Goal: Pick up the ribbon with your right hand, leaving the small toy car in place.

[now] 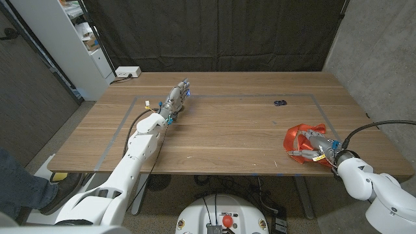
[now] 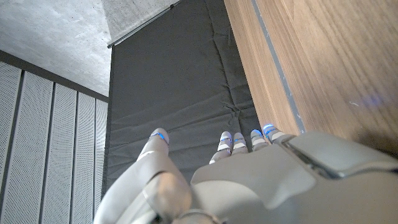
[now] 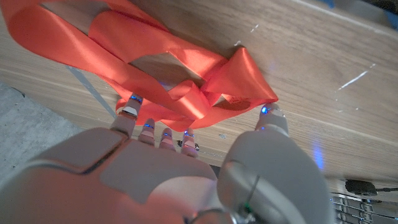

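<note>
An orange-red ribbon (image 1: 298, 136) lies in loose folds on the wooden table (image 1: 227, 136) near its front right edge. My right hand (image 1: 316, 147) lies over the ribbon's near side. In the right wrist view the ribbon (image 3: 155, 59) spreads on the wood in front of my right hand (image 3: 186, 174). Its fingertips (image 3: 134, 102) touch the near folds and the thumb touches one corner, with a wide gap between them. A small dark toy car (image 1: 280, 103) sits farther back, apart from the ribbon. My left hand (image 1: 177, 97) is above the table's far left part with its fingers straight, holding nothing.
Grey tape (image 1: 227, 96) marks a rectangle on the table. A white box (image 1: 127, 72) sits at the far left corner, beside a white shelf (image 1: 84, 39). A person's leg (image 1: 19, 185) shows at the bottom left. A black curtain hangs behind the table.
</note>
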Available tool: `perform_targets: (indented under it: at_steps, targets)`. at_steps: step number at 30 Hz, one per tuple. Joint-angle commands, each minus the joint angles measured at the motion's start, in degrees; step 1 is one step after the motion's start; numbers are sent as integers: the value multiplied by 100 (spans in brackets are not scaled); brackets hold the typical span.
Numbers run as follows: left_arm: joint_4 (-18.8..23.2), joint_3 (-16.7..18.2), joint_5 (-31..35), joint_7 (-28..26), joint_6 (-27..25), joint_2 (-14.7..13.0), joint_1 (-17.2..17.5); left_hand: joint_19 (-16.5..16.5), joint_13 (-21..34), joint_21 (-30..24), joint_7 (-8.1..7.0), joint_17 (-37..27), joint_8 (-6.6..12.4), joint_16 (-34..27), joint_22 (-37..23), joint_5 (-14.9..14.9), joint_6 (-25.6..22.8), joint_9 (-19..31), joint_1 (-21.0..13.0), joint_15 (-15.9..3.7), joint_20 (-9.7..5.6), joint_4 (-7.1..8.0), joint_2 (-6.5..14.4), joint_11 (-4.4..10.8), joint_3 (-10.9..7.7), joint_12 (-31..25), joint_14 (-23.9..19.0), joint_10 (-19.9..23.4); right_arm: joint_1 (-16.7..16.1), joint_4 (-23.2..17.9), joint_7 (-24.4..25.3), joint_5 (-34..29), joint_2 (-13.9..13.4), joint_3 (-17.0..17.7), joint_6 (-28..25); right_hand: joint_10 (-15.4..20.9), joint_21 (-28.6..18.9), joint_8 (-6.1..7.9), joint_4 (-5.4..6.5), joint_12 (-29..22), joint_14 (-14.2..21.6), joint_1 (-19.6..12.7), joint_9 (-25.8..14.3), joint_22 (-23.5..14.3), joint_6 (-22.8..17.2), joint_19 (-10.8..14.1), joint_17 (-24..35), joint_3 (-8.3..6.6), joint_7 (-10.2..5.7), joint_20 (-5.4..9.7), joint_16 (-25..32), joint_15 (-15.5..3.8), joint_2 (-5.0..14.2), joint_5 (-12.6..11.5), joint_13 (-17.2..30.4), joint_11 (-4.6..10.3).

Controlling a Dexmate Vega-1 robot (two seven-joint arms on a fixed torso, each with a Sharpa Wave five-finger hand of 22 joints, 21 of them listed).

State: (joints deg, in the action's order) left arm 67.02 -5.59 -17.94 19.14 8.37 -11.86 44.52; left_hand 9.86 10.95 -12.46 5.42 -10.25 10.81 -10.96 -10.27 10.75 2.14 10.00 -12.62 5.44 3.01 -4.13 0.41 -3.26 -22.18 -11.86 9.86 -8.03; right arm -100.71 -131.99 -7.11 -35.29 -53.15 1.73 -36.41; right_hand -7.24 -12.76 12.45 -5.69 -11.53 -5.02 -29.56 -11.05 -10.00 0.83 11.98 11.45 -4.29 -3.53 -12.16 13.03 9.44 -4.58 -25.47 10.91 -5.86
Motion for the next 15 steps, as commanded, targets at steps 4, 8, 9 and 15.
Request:
perform_targets:
  at_steps: [4, 8, 9, 15]
  targets:
    - [6, 3, 21, -4, -20, 19, 25, 660, 9, 27, 9, -37, 15, 1, -11, -32, -39, 31, 5, 14, 38, -41, 63, 37, 7, -16, 143, -31, 84, 464, 351, 585, -238, -103, -43, 142, -92, 45, -76, -74, 192, -175, -21, -26, -166, 316, 0, -36, -30, 8, 78, -42, 54, -74, 18, -24]
    - [33, 7, 20, -9, -23, 17, 42, 667, 10, 33, 10, -37, 16, 4, -12, -33, -44, 31, 7, 18, 46, -44, 65, 29, 8, -14, 153, -37, 134, 562, 439, 753, -319, -159, -67, 214, -123, 51, -106, -87, 261, -258, -22, -22, -230, 498, -5, -58, -67, 21, 88, -106, 88, -91, 18, 11]
    - [40, 8, 19, -10, -24, 17, 46, 668, 10, 34, 10, -37, 16, 5, -12, -33, -44, 30, 8, 24, 49, -45, 66, 29, 8, -15, 154, -34, 155, 573, 468, 772, -341, -194, -101, 257, -139, 59, -117, -97, 313, -292, -22, -21, -273, 582, -7, -68, -78, 25, 101, -119, 102, -96, 18, 27]
    - [97, 13, 14, -24, -40, 10, 81, 669, 10, 38, 13, -38, 16, 3, -13, -33, -51, 30, 11, 11, 64, -49, 69, 31, 10, -13, 152, -39, 270, 619, 641, 875, -508, -393, -270, 647, -238, 92, -194, -172, 685, -556, -24, -11, -572, 1236, -9, -129, -214, 26, 178, -333, 190, -112, 21, 184]
